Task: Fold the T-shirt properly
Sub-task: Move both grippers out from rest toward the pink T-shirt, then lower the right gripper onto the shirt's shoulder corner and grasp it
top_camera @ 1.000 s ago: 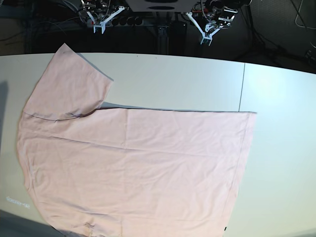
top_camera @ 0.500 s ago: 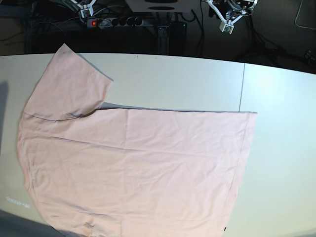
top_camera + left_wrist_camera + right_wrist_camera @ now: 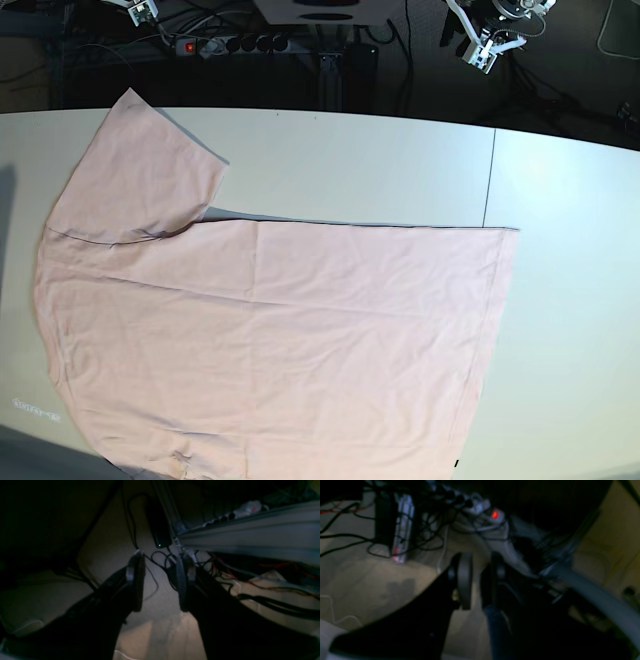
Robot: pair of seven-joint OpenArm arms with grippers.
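We find the T-shirt [image 3: 270, 340] lying flat on the white table [image 3: 570, 300], plain pink side up, filling the left and middle of the surface and running off the near edge. One sleeve [image 3: 140, 175] points to the far left; the hem [image 3: 490, 330] runs along the right. No fold is visible in it, so we judge the task barely begun: all folding remains.

Both arms are well apart from the cloth, beyond the far edge. The left gripper [image 3: 160, 580] has its jaws parted a moderate way, holding nothing. The right gripper [image 3: 480, 580] shows a narrow gap between its jaws, also empty. Both wrist views show only floor and cables [image 3: 162, 560].
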